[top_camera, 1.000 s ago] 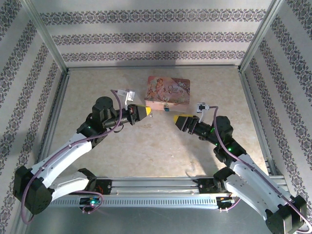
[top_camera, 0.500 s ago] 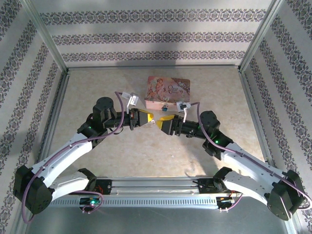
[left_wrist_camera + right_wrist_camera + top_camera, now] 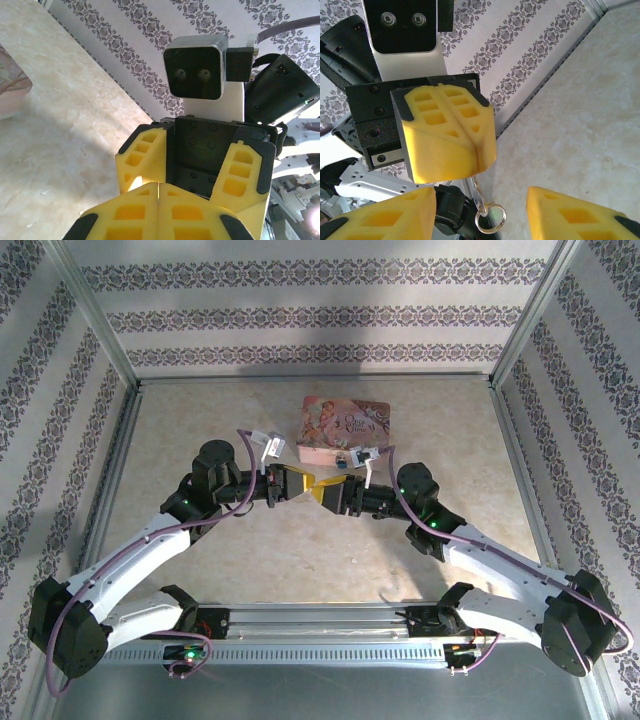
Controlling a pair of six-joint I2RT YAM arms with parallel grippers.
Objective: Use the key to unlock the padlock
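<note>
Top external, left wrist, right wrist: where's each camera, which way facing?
Top external: above and behind the bases, looking down on the table, both arms, pink tin.
Left wrist: on the left arm, facing the open right gripper; own shut fingers at bottom.
Right wrist: facing the shut left gripper, key ring dangling; own fingers at bottom.
Shared: wrist views face each other.

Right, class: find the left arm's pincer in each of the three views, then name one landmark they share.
Top external: left pincer mid-picture, pointing right, near the pink tin.
Left wrist: the pincer at bottom centre, yellow, shut.
Right wrist: the pincer centre-left, shut, a key ring dangling below it.
Shared landmark: the striped wallpaper.
</note>
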